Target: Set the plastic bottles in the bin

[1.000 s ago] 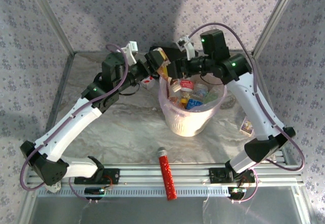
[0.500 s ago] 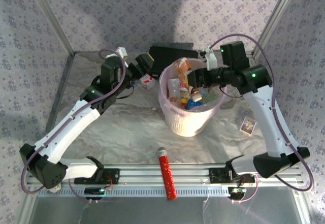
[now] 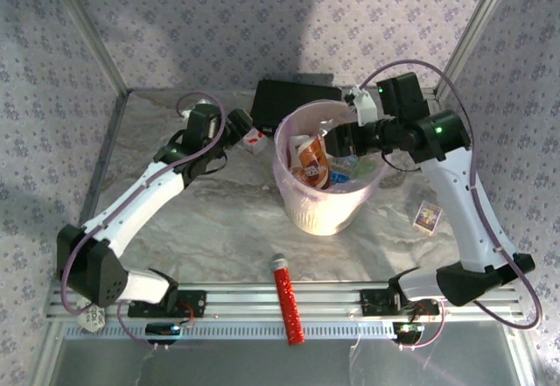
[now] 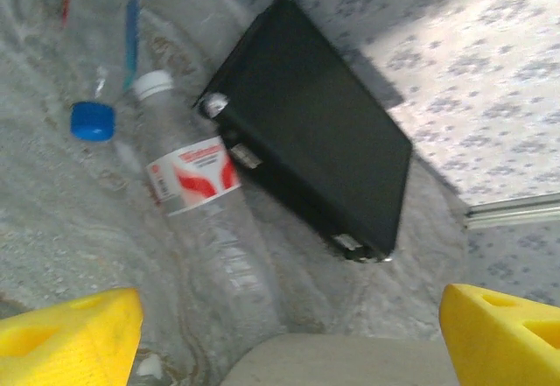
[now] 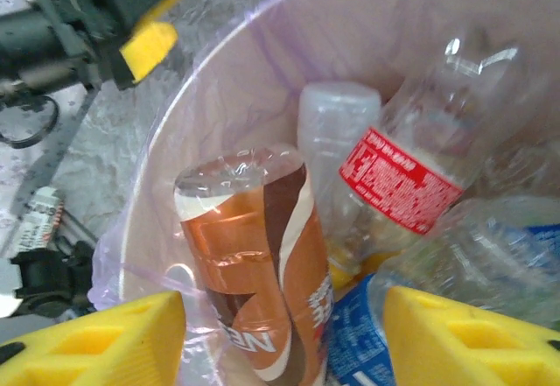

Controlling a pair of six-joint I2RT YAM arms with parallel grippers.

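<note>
The bin (image 3: pixel 306 211) stands mid-table, holding several plastic bottles. An orange-brown labelled bottle (image 3: pixel 311 160) (image 5: pixel 262 255) stands upright inside, beside a clear red-labelled bottle (image 5: pixel 411 176) and a blue-labelled one (image 5: pixel 359 333). My right gripper (image 3: pixel 337 141) (image 5: pixel 284 342) hovers open above the middle of the bin, holding nothing. My left gripper (image 3: pixel 247 129) (image 4: pixel 289 342) is open, well above the table left of the bin. Just ahead of it lies a clear bottle (image 4: pixel 197 202) (image 3: pixel 255 141) with a white cap and a red-and-white label. A blue cap (image 4: pixel 92 121) lies beside that bottle.
A flat black box (image 3: pixel 284 99) (image 4: pixel 315 123) lies behind the bin, close to the lying bottle. The red glitter tube (image 3: pixel 287 303) rests at the near edge by the rail. A small card (image 3: pixel 426 217) lies under the right arm. The enclosure walls stand close behind.
The orange-brown bottle left my right gripper and dropped into the bin. The left arm pulled back left and down toward the table. The right gripper shifted right and stayed over the bin.
</note>
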